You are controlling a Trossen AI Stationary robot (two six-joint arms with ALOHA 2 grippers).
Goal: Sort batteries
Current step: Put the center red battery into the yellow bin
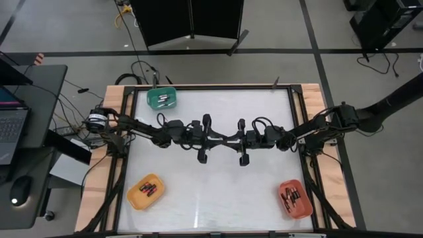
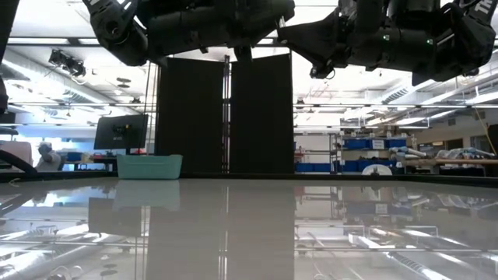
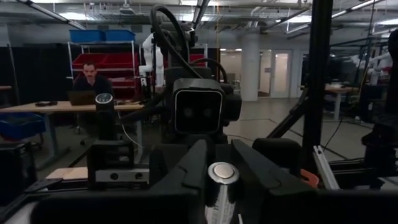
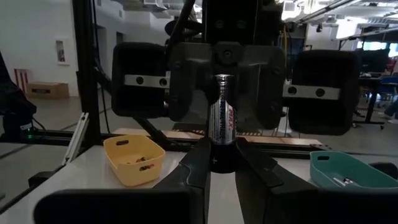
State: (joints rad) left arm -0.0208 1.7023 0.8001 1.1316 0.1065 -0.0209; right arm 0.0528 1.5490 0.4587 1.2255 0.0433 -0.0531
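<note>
Black battery (image 4: 222, 124) between left pincer (image 1: 223, 140), right pincer (image 1: 228, 139)

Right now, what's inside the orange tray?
The orange tray holds several batteries, dark slim sticks lying close together. How many exactly is too small to count, and anything underneath them is hidden.

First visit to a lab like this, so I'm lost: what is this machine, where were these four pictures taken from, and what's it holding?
It is two robot arms at a table. One picture looks down from above, one level across the table, two come from wrist cameras. On the table sit a green tray, a yellow tray and an orange tray, with batteries inside. Above the middle, the right pincer grips one battery; the left pincer meets it there.
</note>
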